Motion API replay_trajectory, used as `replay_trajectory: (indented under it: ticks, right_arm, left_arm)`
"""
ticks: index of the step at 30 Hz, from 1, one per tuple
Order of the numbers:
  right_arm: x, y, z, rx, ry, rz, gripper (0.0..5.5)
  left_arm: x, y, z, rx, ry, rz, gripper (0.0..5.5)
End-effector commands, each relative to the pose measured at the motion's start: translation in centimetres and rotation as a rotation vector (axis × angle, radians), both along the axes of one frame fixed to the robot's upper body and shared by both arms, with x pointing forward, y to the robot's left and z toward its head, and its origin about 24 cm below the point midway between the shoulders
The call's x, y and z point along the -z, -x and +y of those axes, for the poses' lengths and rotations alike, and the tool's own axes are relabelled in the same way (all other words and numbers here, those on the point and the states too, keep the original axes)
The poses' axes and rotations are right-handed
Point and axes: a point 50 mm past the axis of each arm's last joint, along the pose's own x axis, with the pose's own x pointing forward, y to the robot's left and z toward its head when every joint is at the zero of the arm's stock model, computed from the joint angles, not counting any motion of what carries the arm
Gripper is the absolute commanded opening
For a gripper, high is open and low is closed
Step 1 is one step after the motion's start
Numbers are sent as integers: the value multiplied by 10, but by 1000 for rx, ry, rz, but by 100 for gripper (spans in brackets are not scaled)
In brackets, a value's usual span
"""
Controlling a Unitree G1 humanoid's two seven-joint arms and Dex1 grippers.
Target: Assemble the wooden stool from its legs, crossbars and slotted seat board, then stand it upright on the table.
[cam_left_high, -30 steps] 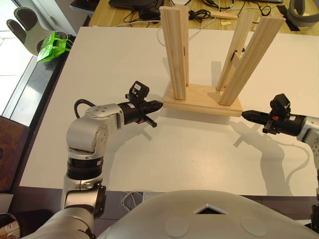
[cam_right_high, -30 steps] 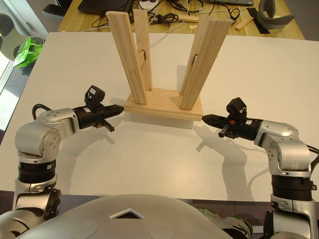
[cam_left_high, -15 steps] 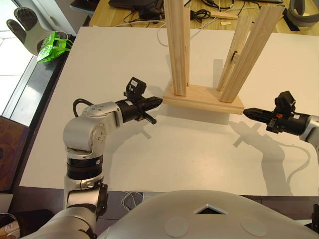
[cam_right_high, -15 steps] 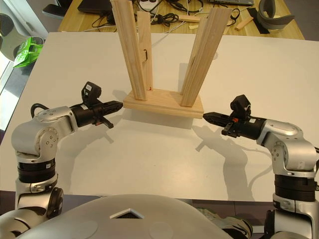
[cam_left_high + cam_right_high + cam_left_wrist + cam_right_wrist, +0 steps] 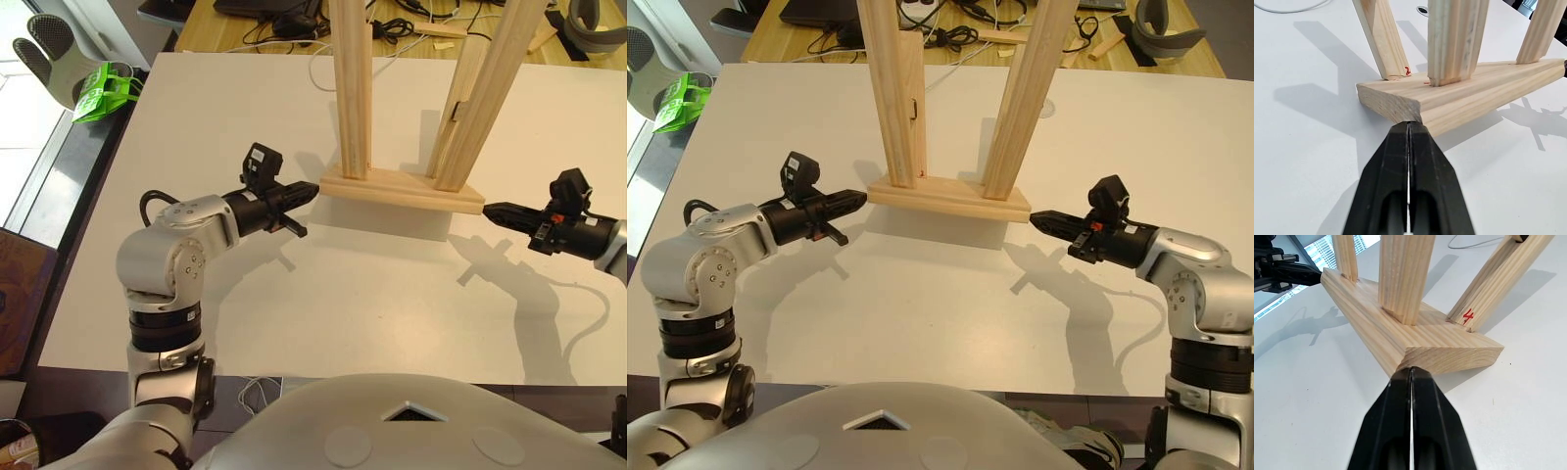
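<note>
Counting across the views gives one stool (image 5: pixel 407 117), upside down in the upper middle of the head frames: one seat board (image 5: pixel 402 192) with four legs (image 5: pixel 890 88) rising from it. In the left eye view the left pair overlaps into what looks like a single plank. The right eye view separates that pair, but there the right pair merges instead. The front two legs run off the top edge of the frame, so their far ends are cut off. A small dark notch (image 5: pixel 913 106) shows on one inner leg; whether crossbars sit between the legs is hard to make out.

Two grippers bracket the board. The left gripper (image 5: pixel 310 188), centre left, has its fingers (image 5: pixel 1393 161) pressed together with no gap, its tip touching the board's left end. The right gripper (image 5: pixel 493 209), near the right edge, has its fingers (image 5: pixel 1396 411) closed the same way, tip against the board's right end.

The seat board seems to hang just above the white tabletop (image 5: pixel 343 313), with its shadow beneath. The gap itself is hard to judge. Two small red marks (image 5: pixel 1407 71) sit at the feet of legs in the wrist views. One green bag (image 5: pixel 103 90) lies at the upper left, beside the tabletop's corner.
</note>
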Motion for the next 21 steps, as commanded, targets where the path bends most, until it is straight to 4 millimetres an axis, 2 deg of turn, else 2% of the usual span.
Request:
replay_trajectory:
  ticks: [1,21]
  right_arm:
    - [-14,-4,32,-153,-144,-64,0]
    - [-16,0,35,-175,-174,-44,0]
  left_arm:
    - [-17,6,-42,221,187,-35,1]
    - [-31,8,-46,246,297,-72,1]
